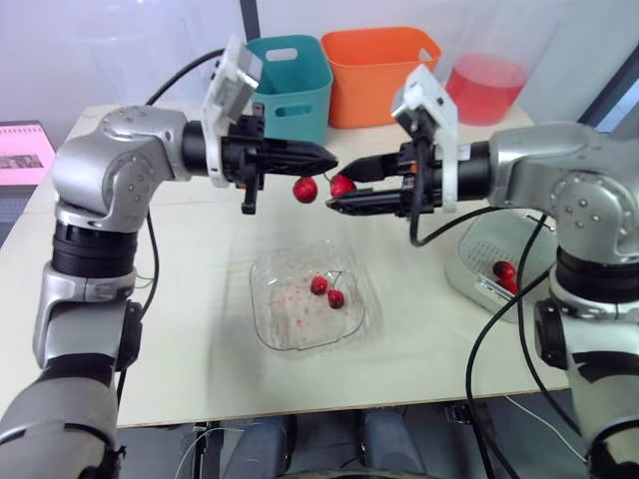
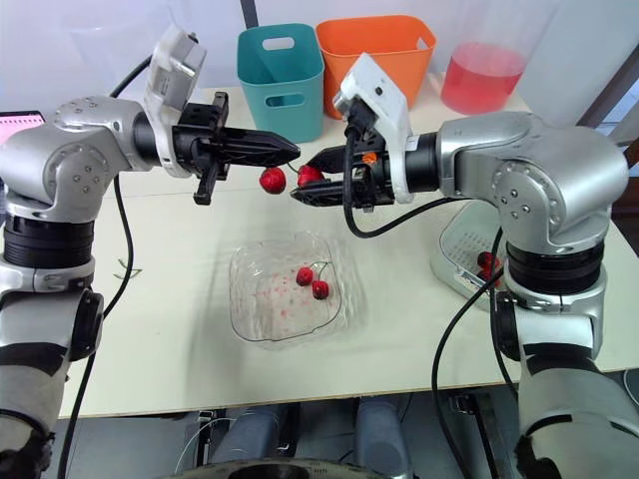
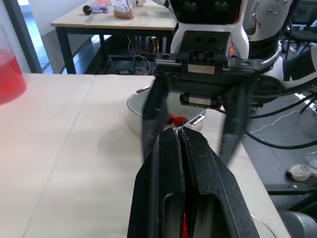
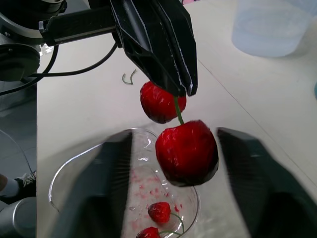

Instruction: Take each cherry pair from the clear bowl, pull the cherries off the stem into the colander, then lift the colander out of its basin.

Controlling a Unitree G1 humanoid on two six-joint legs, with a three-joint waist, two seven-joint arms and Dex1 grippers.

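My left gripper (image 1: 329, 157) is shut on the stem of a cherry pair, held in the air above the clear bowl (image 1: 270, 329). One red cherry (image 1: 305, 189) hangs under its tip. The other cherry (image 4: 187, 152) sits between the spread fingers of my right gripper (image 1: 341, 185), which is open with gaps on both sides of the fruit. Another cherry pair (image 1: 327, 291) lies in the bowl. The white colander (image 1: 479, 249) stands in its basin at the right, under my right arm, with a few cherries (image 1: 504, 271) in it.
A teal bin (image 1: 290, 85), an orange bin (image 1: 379, 70) and a container of red liquid (image 1: 486, 88) line the table's far side. Loose stems (image 2: 128, 269) lie on the table left of the bowl. A pink book (image 1: 25, 150) sits at the far left.
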